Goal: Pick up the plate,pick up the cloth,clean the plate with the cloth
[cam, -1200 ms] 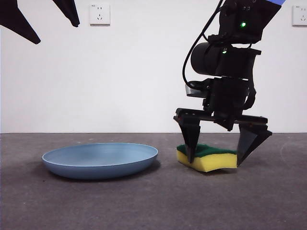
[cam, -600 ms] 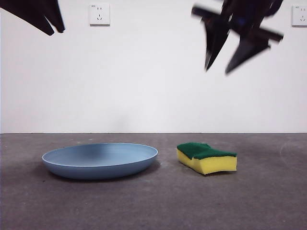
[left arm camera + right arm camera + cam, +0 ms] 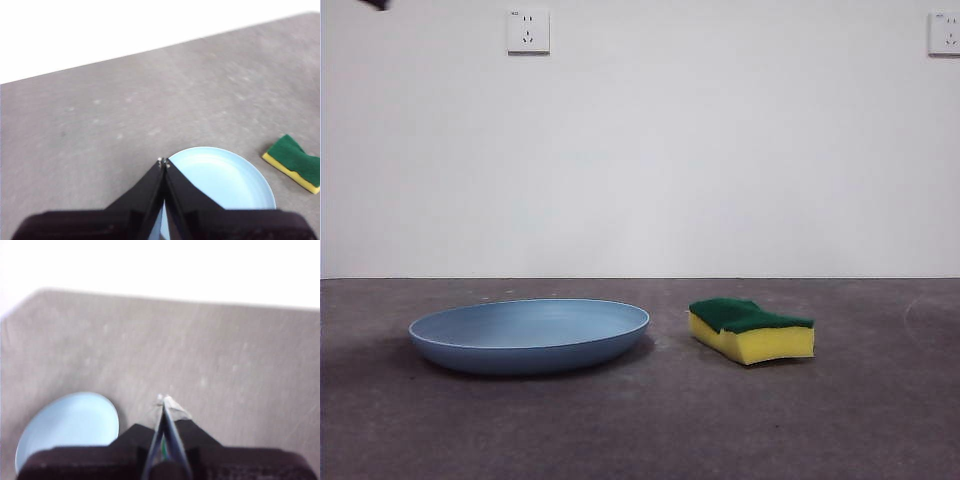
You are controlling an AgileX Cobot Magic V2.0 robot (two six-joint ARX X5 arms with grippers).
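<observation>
On the dark grey table (image 3: 640, 430), the plate (image 3: 529, 335) and the cloth (image 3: 752, 330) lie side by side, close but apart, and neither is held. A second ago the cloth was straddled by a spread gripper; that arm has since been lifted clear out of the front view. Both the left gripper (image 3: 163, 162) and the right gripper (image 3: 162, 399) are now seen high above the table, jaws pressed together and empty, though the right wrist picture is blurred. Judged from this, the run appears finished, or both pick-ups remain to be done.
</observation>
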